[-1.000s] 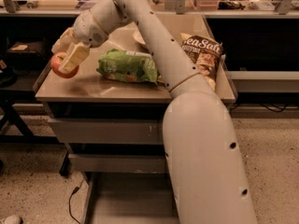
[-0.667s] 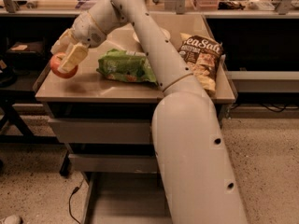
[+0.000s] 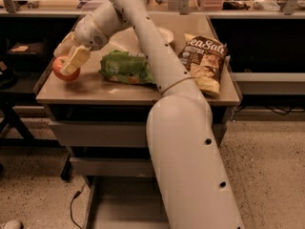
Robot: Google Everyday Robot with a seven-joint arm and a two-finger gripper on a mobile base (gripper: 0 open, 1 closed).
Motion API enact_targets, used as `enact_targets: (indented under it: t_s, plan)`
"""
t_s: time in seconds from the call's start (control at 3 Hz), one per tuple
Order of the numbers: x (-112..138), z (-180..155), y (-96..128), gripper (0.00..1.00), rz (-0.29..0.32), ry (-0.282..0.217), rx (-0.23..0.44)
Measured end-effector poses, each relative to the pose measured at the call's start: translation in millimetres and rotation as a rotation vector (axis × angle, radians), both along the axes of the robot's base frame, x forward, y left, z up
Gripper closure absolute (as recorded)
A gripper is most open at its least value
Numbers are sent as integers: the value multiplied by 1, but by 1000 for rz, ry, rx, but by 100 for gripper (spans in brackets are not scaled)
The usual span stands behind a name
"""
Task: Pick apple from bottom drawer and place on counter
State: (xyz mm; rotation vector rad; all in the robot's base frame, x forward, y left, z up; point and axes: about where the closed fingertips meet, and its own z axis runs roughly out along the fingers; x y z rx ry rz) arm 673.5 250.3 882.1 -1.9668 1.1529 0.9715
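Gripper (image 3: pixel 67 61) steady, holding apple (image 3: pixel 66 75), counter's (image 3: pixel 119 92) left

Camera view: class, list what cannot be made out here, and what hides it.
- Apple: its right side, behind the gripper closed on it at the counter's left edge.
- Bottom drawer: right part behind the arm; front cut off by the lower picture edge.
- Green bag: right end behind the arm.

Dim warm light; counter (image 3: pixel 97 92) glare; tool (image 3: pixel 66 63) grips apple (image 3: pixel 59 71), left edge.
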Motion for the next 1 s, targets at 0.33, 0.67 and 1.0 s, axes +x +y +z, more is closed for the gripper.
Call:
enact_targets:
  t_s: [0.33,0.67,1.0]
  plan:
    - [3,-4,1,100,-3,11,-1]
    - [5,-8,1,100,-5,21,-7]
    - [6,-13,2,100,-7,31,-13]
